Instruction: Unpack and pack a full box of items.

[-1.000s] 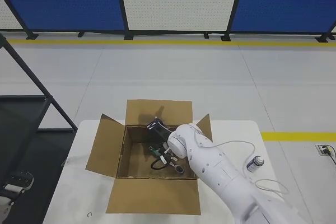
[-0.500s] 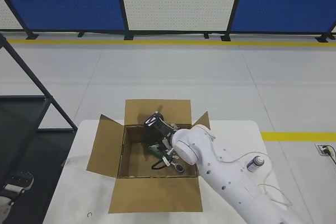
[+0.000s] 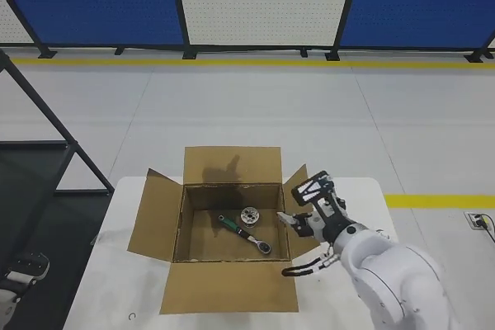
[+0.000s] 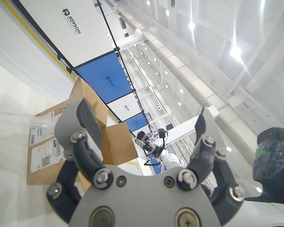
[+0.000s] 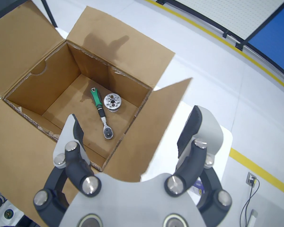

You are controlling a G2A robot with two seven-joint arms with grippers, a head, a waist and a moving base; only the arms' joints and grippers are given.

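Top view — right gripper, jaws apart, seemingly over box flap

At the middle of the top view, an open brown cardboard box sits on the white desk. Inside it lies a green-handled ratchet wrench, with a round metal disc just above it in the frame.

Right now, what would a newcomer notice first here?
The open cardboard box sits mid-table with its flaps spread. On its floor lie a green-handled ratchet and, beside it, a round metal part. The right gripper, open, hangs over the box's flap on the robot's right.
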